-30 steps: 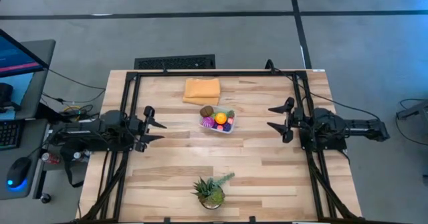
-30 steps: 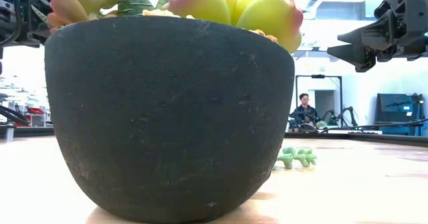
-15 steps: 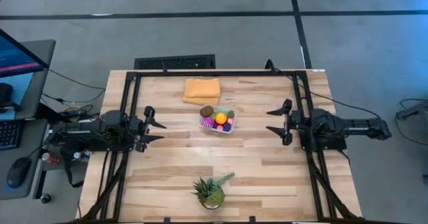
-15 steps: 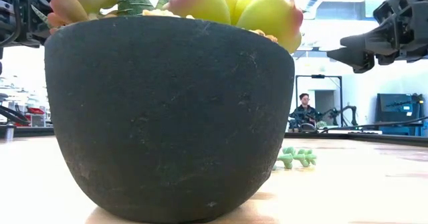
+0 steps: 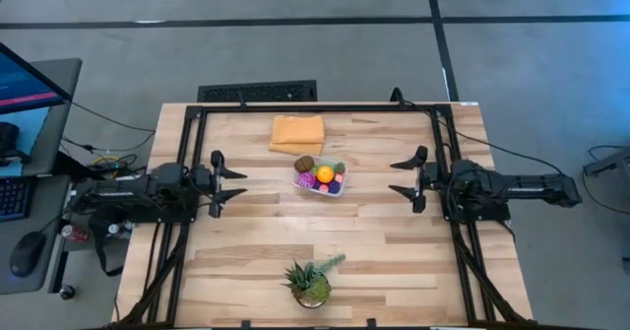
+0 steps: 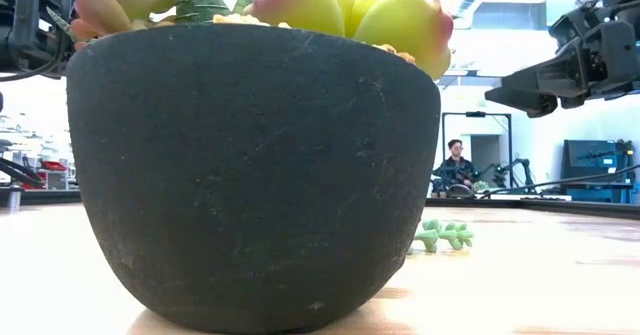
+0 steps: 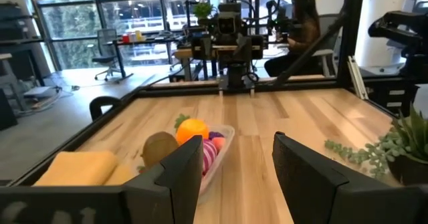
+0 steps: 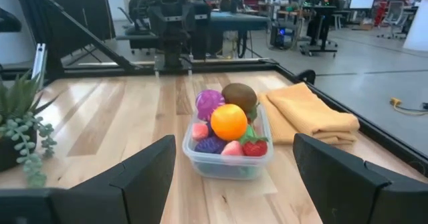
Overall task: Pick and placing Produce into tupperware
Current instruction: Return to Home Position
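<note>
The clear tupperware tub (image 5: 319, 180) stands on its base in the middle of the table. The produce is heaped inside it: an orange ball (image 8: 229, 121), a brown kiwi (image 8: 240, 95), a purple piece (image 8: 208, 104), pink pieces and a red strawberry (image 8: 255, 147). My left gripper (image 5: 243, 184) hangs open above the table to the tub's left, pointing at it. My right gripper (image 5: 392, 177) hangs open to the tub's right, facing it. In the right wrist view the tub (image 7: 212, 154) shows ahead, between that arm's spread fingers; in the left wrist view it is partly behind the left finger. Neither gripper touches anything.
A folded orange cloth (image 5: 296, 133) lies just beyond the tub toward the far edge. A spiky green plant in a dark pot (image 5: 310, 285) stands near the near edge and fills the low view (image 6: 250, 175). A black frame (image 5: 315, 107) borders the table. A person (image 6: 455, 165) sits in the room behind.
The left gripper has crept a little toward the far edge, and the right one has hardly moved across the table. In the low view the right gripper has dipped slightly. Both stay open. The tub and the produce have not moved.
</note>
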Robot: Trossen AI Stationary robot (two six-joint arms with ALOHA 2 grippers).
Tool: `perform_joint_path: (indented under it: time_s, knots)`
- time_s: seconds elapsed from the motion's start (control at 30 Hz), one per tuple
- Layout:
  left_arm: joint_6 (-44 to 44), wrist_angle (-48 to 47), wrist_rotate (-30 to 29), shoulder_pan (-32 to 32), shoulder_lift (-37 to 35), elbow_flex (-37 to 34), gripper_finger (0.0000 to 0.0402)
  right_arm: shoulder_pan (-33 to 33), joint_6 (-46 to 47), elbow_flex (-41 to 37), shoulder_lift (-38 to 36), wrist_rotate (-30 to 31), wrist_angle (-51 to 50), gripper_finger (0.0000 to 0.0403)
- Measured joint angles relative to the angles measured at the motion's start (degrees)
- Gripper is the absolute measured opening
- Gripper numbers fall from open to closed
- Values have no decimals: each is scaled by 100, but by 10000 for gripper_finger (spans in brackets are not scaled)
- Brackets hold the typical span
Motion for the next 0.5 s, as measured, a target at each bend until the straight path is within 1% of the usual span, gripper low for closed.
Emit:
perform_joint_path:
  time_s: [0.3, 0.5]
  knots:
    - [-93, 2, -32, 0, 328, -5, 171, 13, -32, 0, -2, -31, -4, 296]
    - [-86, 20, 17, 0, 196, -7, 171, 285, -305, -4, -146, -27, 157, 296]
